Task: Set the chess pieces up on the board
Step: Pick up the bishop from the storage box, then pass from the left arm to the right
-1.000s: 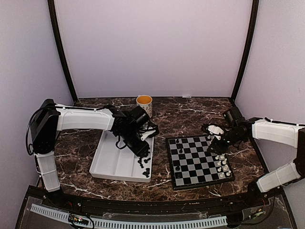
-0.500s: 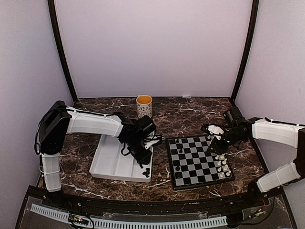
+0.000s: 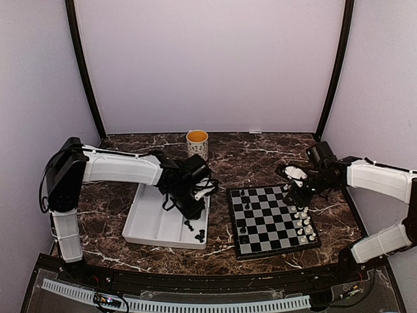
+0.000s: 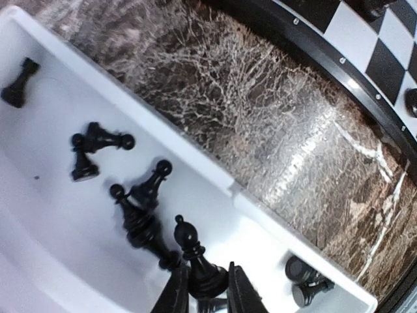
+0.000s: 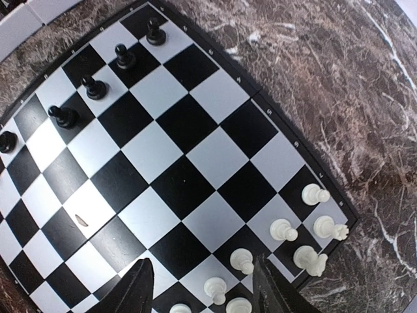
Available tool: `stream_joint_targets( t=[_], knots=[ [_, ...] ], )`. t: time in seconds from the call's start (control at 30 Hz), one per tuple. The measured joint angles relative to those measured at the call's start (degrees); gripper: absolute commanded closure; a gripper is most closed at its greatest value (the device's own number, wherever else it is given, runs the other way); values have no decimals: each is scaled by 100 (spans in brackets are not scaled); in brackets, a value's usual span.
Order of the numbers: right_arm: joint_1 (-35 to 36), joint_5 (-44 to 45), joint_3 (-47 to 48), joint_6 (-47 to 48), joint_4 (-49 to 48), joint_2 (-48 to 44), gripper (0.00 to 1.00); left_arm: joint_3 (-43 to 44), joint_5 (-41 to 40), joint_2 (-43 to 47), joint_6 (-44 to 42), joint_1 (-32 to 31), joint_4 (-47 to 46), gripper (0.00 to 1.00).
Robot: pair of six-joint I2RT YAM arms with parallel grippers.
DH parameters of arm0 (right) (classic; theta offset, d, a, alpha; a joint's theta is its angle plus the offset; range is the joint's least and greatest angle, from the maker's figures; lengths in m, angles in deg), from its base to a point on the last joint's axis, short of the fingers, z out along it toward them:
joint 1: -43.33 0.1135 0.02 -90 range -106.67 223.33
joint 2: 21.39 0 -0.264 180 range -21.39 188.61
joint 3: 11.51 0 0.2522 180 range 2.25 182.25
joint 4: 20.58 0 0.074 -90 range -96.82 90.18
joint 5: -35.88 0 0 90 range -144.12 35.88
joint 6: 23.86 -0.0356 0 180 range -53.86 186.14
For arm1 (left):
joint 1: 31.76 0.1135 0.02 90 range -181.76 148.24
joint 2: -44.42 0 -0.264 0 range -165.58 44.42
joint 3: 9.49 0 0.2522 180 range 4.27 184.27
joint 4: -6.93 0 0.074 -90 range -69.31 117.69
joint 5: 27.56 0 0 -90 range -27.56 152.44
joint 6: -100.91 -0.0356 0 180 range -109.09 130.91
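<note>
Since the left gripper pinched the glossy black plastic chessman only by its base, it might twist loose; the right gripper gaped wide, empty.

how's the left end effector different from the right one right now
The left end effector is nearly closed, pinching a black piece; the right end effector is wide open and holds nothing. The left one is over the white tray, while the right one is over the board. Both look down on chess pieces.
</note>
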Motion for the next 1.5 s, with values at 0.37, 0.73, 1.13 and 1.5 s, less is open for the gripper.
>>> stream_joint_targets(
  t=[0.37, 0.73, 1.13, 1.5],
  knots=[
    [-2, -1803, 2618, -435, 852, 767, 47, -1880, 260, 3504, -704, -111, -2378, 84],
    [855, -4153, 4223, -1709, 1331, 2328, 38, -1884, 308, 2981, -1058, -623, -3526, 85],
    [1685, -4529, 4433, -1853, 1711, 2474, 44, -1652, 334, 2736, -1040, -708, -3888, 85],
    [1729, -4516, 4433, -1943, 1714, 2474, 59, -1593, 374, 2647, -1043, -715, -3886, 85]
  ],
)
